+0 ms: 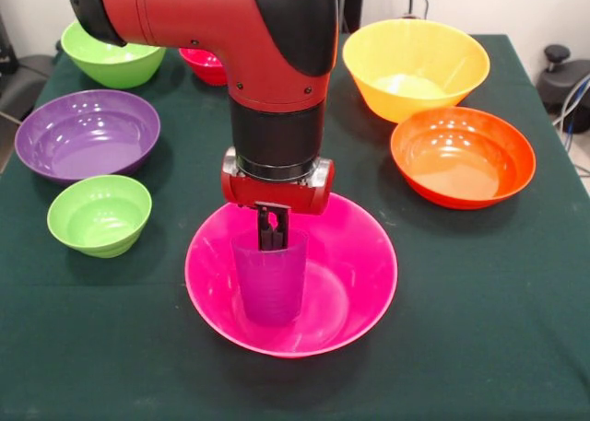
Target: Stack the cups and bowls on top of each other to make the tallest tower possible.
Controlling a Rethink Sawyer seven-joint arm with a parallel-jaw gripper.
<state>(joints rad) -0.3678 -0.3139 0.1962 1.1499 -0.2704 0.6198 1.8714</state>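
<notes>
The purple cup (269,283) stands upright inside the large pink bowl (355,283) at the table's front middle. My gripper (273,241) comes straight down from the red arm into the cup's mouth. Its fingers (266,229) are close together at the rim and hold the cup. On the left are the purple bowl (85,134), a green bowl (98,215) in front of it, and another green bowl (111,57) at the back. The yellow-orange bowl (415,66) and the orange-red bowl (463,156) are on the right. The small red bowl (203,64) is partly hidden behind the arm. No other cups show.
The dark green tablecloth (479,347) covers the table. The arm's wide body hides the table's back middle. A black object (564,76) stands beyond the table's right edge.
</notes>
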